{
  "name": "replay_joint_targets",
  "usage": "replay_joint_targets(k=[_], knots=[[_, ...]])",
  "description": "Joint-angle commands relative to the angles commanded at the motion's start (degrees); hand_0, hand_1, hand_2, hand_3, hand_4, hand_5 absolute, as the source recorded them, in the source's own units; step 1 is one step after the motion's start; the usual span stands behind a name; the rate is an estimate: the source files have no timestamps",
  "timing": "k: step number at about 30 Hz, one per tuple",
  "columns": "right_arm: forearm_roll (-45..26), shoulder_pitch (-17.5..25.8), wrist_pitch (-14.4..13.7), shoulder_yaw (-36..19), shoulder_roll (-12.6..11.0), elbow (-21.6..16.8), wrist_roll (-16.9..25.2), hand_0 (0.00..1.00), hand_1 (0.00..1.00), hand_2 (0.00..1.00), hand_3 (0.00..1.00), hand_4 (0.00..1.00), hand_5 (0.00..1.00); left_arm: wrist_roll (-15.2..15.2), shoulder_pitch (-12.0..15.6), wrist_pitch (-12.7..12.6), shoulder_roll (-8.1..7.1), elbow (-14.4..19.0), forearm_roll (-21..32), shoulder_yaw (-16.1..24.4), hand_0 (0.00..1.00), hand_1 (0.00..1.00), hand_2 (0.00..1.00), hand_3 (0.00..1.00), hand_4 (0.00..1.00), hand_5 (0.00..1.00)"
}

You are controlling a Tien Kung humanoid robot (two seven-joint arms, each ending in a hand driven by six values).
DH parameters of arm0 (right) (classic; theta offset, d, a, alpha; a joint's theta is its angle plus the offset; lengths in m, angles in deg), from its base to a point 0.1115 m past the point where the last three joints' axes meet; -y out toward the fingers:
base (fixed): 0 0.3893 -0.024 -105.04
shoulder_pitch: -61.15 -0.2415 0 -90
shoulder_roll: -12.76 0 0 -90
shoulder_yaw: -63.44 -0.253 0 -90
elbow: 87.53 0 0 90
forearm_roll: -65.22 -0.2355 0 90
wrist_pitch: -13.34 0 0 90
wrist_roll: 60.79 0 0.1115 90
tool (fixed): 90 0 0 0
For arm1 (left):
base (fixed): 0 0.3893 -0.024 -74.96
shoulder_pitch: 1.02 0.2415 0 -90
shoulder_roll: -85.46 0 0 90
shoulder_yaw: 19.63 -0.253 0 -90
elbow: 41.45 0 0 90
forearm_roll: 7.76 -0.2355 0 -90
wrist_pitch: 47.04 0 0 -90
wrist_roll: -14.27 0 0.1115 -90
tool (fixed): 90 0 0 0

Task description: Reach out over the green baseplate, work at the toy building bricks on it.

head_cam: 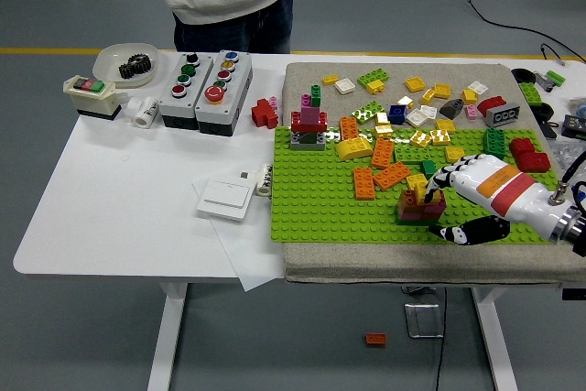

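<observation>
Over the near right part of the green baseplate (320, 199), my right hand (467, 191) rests its fingertips on the small brick stack (419, 203) standing on its studs; I judge a square, steady press will seat it best.

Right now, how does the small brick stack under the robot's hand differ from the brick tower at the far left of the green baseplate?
The small stack sits near the green baseplate's front right, with the right hand's fingers on it; the tower stands untouched at the far left edge. The stack is topped with yellow; the tower with green and pink. The tower looks taller. Both contain dark red bricks and stand upright.
</observation>
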Motion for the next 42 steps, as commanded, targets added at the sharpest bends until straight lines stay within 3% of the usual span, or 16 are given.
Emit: replay_joint_targets(k=[42], knots=[[2.16, 0.22, 3.38, 1.41, -0.79, -0.45, -0.95, 0.57, 0.529, 0.603, 0.548, 0.787, 0.405, 0.04, 0.09, 0.1, -0.02, -0.09, -0.22, 0.15, 0.788, 0.773, 0.751, 0.592, 0.655, 0.664]])
